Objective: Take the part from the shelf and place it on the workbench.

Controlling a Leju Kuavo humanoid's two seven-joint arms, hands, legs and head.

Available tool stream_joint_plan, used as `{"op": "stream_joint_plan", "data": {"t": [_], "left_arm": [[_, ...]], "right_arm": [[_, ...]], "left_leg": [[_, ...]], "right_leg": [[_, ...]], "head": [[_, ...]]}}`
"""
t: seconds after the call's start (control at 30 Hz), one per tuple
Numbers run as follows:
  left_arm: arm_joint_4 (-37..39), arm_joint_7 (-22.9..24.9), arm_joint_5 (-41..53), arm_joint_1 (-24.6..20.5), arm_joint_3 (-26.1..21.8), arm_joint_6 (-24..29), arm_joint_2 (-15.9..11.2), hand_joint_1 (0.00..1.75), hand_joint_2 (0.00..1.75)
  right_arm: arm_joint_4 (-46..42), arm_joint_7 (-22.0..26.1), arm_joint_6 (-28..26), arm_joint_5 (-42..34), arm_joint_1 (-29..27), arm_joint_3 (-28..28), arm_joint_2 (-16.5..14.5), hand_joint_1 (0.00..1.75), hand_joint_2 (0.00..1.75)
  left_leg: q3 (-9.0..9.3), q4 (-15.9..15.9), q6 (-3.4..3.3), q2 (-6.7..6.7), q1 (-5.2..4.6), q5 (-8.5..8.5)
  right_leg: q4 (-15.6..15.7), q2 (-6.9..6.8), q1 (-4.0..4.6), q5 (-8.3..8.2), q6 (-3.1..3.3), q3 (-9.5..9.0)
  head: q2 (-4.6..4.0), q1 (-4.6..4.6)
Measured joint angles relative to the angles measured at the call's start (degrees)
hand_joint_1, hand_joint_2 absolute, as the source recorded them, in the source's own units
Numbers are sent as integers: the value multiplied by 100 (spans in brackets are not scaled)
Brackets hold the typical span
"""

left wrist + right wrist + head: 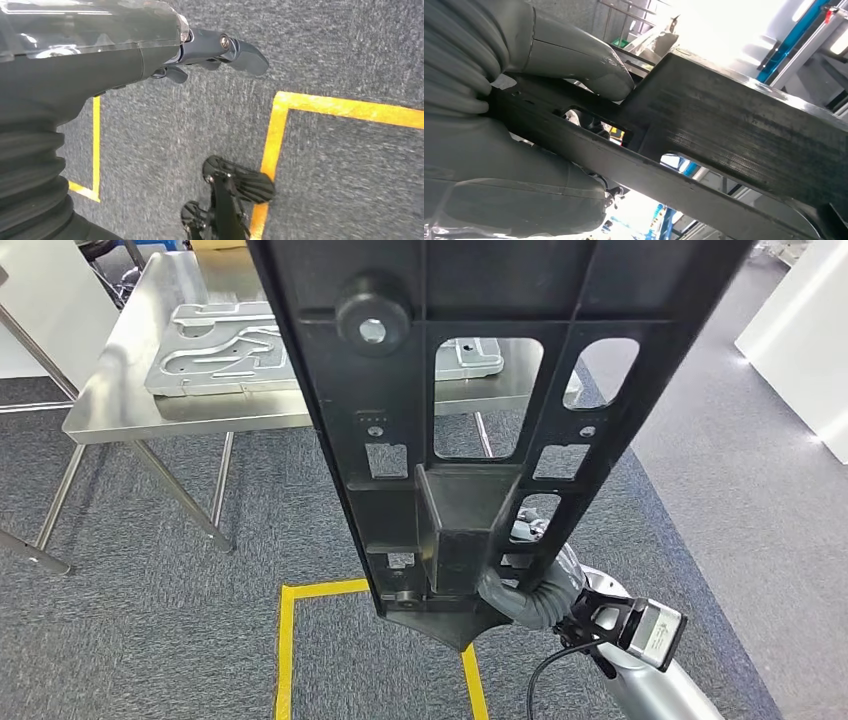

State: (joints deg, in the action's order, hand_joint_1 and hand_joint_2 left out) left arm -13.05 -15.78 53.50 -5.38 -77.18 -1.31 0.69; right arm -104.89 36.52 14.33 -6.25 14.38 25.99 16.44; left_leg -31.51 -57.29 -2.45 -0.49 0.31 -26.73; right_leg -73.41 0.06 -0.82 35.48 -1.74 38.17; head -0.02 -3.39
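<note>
A long black plastic part (470, 390) with several cut-outs stands upright close in front of me and hides much of the scene. My right hand (532, 596) grips its lower end from the right; in the right wrist view the thumb (589, 67) presses on the part (734, 120). The steel workbench (130, 410) stands ahead to the left, behind the part. My left hand (220, 47) hangs over the carpet with its fingers stretched out and nothing in them.
Grey moulded metal panels (225, 345) lie on the workbench. Yellow tape (285, 640) marks a square on the grey carpet below me, and a yellow tape line (272, 135) crosses the left wrist view. The workbench's legs (180, 495) slant outward. A white unit (800, 340) stands at the right.
</note>
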Motion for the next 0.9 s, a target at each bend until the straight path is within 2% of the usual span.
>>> {"op": "stream_joint_plan", "data": {"t": [0.03,0.07,0.1,0.13,0.2,0.23,0.33,0.37,0.4,0.47,0.5,0.53,0.57,0.67,0.7,0.73,0.77,0.83,0.9], "left_arm": [[-1,1,-1,6,0,0,3,0,175],[-1,3,-2,10,0,0,5,0,175],[-1,4,-2,11,0,1,10,0,175],[-1,6,-4,11,0,2,14,0,175],[-1,7,-13,5,0,8,21,0,175],[-1,5,-19,5,0,11,23,0,175],[0,-4,-41,4,0,13,29,0,175],[0,-8,-48,0,0,13,34,0,175],[0,-10,-52,-3,0,13,39,0,175],[0,-15,-59,6,-1,13,50,0,175],[0,-16,-61,19,-1,13,52,0,175],[0,-16,-63,35,-2,13,55,0,175],[0,-17,-64,48,-2,13,57,0,175],[-2,-17,-66,65,-2,14,58,0,175],[-3,-17,-67,69,-2,14,57,0,175],[-4,-17,-69,74,-3,16,56,0,175],[-5,-17,-71,79,-3,19,54,0,175],[-6,-19,-72,83,-4,21,60,0,175],[-7,-20,-72,72,-4,20,65,0,175]], "right_arm": [[0,-1,-1,7,-21,0,-1,175,175],[0,-1,-2,10,-36,0,-2,175,175],[0,2,-3,10,-44,0,-2,175,175],[1,6,-3,11,-50,0,-2,175,175],[7,25,2,10,-64,-1,-3,175,175],[10,38,8,11,-78,-1,-3,175,175],[7,92,42,26,-125,0,18,175,175],[3,111,52,34,-138,1,33,175,175],[-1,127,59,41,-153,2,48,175,175],[-3,148,66,50,-192,3,58,175,175],[-2,152,67,54,-217,3,58,175,175],[-2,156,68,59,-239,4,58,175,175],[-2,160,69,63,-254,5,58,175,175],[0,163,69,72,-263,8,58,175,175],[2,164,69,74,-264,10,59,175,175],[2,166,69,78,-268,11,59,175,175],[2,166,69,82,-272,14,59,175,175],[-2,168,69,87,-277,15,59,175,175],[-2,170,69,88,-269,15,52,175,175]], "left_leg": [[66,0,11,-5,9,-53],[138,0,27,-10,20,-106],[221,0,52,-14,33,-169],[298,0,84,-17,42,-238],[408,11,166,-16,44,-364],[451,6,211,-11,38,-394],[529,-120,325,12,46,-423],[453,-297,342,16,53,-472],[305,-576,349,17,60,-566],[-158,-1289,364,17,60,-860],[-377,-1548,369,17,60,-985],[-532,-1650,366,17,58,-1025],[-593,-1546,349,17,54,-932],[-423,-557,223,15,0,-166],[-370,-337,185,12,-24,-35],[-343,-222,148,6,-45,28],[-327,-196,117,-2,-52,12],[-203,-114,58,-9,-36,79],[-72,-62,16,-10,-17,82]], "right_leg": [[-9,-3,-23,10,-32,112],[123,-6,-42,-78,-56,148],[441,-11,-59,-324,-74,94],[831,-28,-73,-670,-82,14],[1365,-73,-58,-1085,-24,-123],[1449,-86,-46,-1148,25,-147],[1488,-58,-43,-1095,178,-269],[1497,-54,-42,-1065,221,-327],[1508,-53,-39,-1035,257,-381],[1509,-53,-15,-961,302,-456],[1509,-47,-3,-922,311,-496],[1508,-38,8,-879,315,-542],[1508,-31,19,-835,315,-598],[1511,-22,49,-695,288,-778],[1513,-16,55,-654,262,-816],[1503,-9,57,-638,231,-847],[1471,0,60,-646,191,-865],[1370,7,52,-648,122,-880],[1045,4,38,-538,69,-734]], "head": [[0,0],[0,0],[0,0],[0,1],[0,1],[0,2],[0,4],[0,3],[0,2],[0,2],[0,1],[0,1],[0,1],[0,2],[0,2],[0,2],[0,2],[0,2],[0,2]]}}
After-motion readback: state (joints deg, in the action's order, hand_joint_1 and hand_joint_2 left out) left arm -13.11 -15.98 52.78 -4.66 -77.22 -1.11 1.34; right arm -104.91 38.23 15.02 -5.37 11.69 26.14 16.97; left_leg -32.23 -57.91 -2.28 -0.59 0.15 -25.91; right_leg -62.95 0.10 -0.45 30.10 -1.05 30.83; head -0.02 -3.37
